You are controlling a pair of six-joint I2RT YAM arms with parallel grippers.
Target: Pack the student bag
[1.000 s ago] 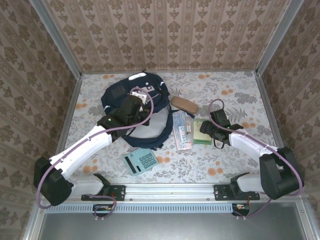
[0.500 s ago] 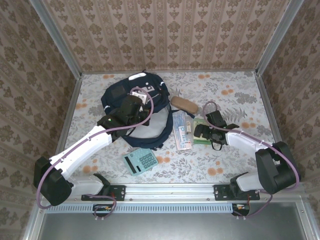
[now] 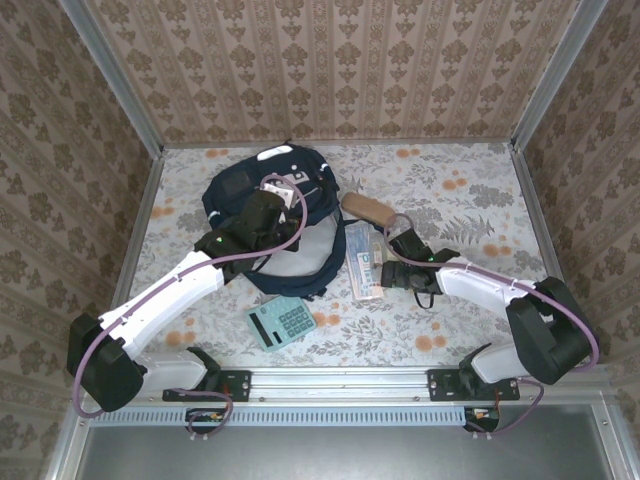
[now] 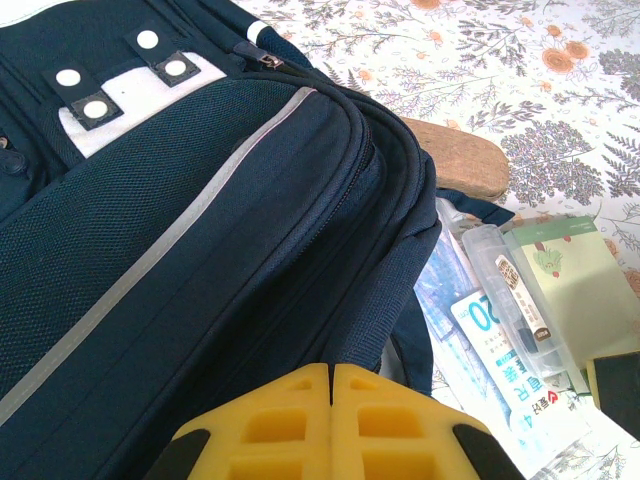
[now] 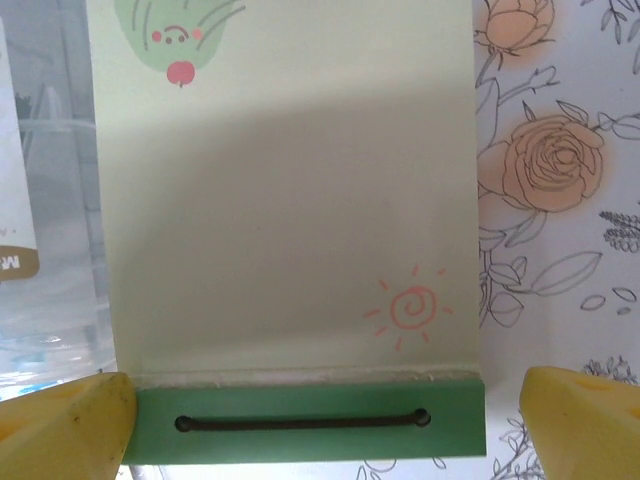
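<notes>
**Obs.** Student bag (image 3: 235,190) lies far-left on table (image 3: 470,190), long axis roughly far-to-near. L gripper (image 4: 331,385) has its fingers together, tips at the bag's near-rt edge by the zip seam. Can't tell if fabric is pinched between them.

R gripper (image 5: 327,400) has its jaws apart, one finger either side of the dark green bound end of the notepad (image 5: 290,200). No contact seen. The pad's long axis runs straight away from the hand, so the jaws span its short width (pad looks nearly as wide as the gap, little slack).

**Key relation.** Bag is to the left of the R gripper. Clear pouch (image 3: 365,262) lies between pad and bag, just beside the bag's rt edge. R arm is the nearer to the pad; L arm is at the bag.

**Room.** Brown case (image 3: 365,208) sits beyond the pouch, calculator (image 3: 281,322) nearer than the bag. Open table to the rt and beyond the R arm.

**Est. next.** Close on the pad, lift clear of the pouch, carry left. Grey lining at the bag's rt side is prob. the mouth.
</notes>
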